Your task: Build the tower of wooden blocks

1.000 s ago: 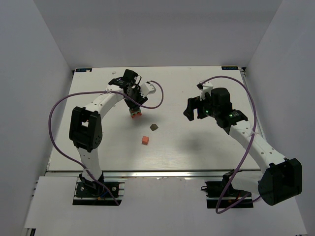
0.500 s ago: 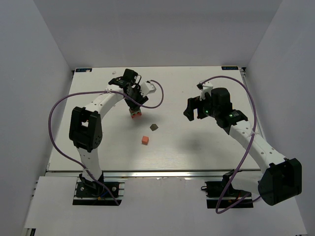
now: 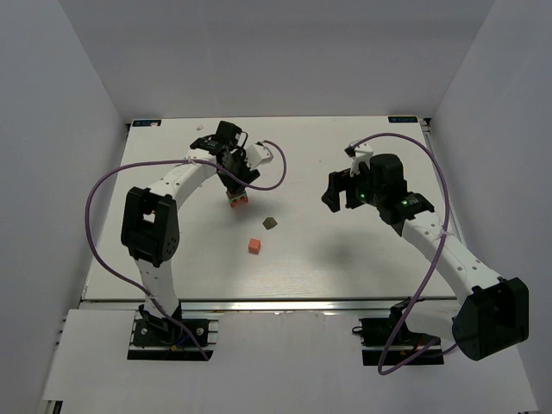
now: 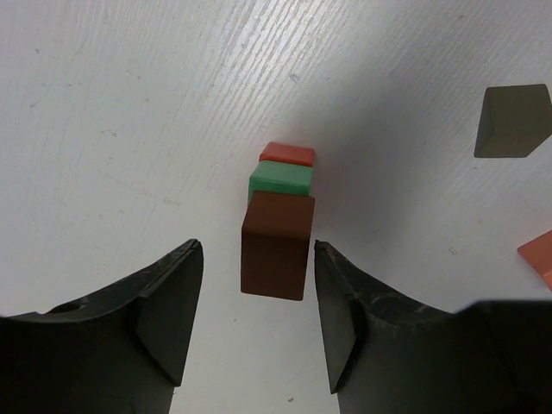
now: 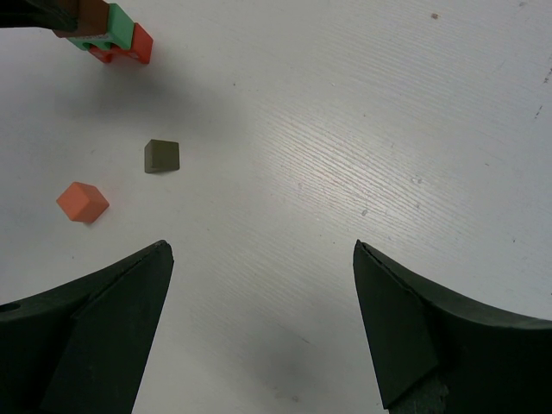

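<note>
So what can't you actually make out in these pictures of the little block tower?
- Top view: the tower is too small, and partly under the left end effector, to count its layers.
- Left wrist view: the brown block on top hides most of the green slab and red piece; the orange cube is cut off by the right edge.
- Right wrist view: the tower's top is cut off by the upper edge.
</note>
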Available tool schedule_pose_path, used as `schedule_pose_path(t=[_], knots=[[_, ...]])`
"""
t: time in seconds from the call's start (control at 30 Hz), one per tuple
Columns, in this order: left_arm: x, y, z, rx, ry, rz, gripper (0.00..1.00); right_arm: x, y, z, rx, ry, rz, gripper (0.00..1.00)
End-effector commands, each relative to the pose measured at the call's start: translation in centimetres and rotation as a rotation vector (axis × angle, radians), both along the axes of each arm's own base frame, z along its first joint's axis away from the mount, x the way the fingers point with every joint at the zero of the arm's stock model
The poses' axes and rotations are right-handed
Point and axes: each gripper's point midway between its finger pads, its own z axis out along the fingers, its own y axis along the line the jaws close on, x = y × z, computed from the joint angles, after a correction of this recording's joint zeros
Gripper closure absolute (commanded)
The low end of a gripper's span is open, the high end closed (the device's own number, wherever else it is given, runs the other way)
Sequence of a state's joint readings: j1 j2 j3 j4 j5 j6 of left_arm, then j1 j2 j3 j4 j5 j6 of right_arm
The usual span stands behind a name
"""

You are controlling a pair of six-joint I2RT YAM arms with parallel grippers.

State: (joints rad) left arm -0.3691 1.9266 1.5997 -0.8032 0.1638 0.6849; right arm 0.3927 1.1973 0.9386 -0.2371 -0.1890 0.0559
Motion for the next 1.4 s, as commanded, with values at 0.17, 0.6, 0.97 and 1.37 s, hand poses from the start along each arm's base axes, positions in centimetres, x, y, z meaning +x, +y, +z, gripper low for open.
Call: schedule_pose_path(t=[0.17,0.6,0.97,1.37], knots=[[0.7,0.5,0.6,0.014,-0.046,0.013,0.35,0.4,-0.1,1.0,0.005,-0.041,0.000,0.11],[0.0,0.5,0.6,0.015,-0.026,-0.008,0.34,0.3,-0.2,1.2,0.000,-0.051,-0.003,0.10],[-2.1,-0.7,1.3,-0.046,0.027,-0.116,0.33,0.3,-0.1,1.4,0.008,-0.056,0.003,0.11],[-1.7,-1.1,1.3,-0.066,0.017,-0.120,0.39,0.3,-0.1,1.4,0.010,-0.055,0.002,0.11]])
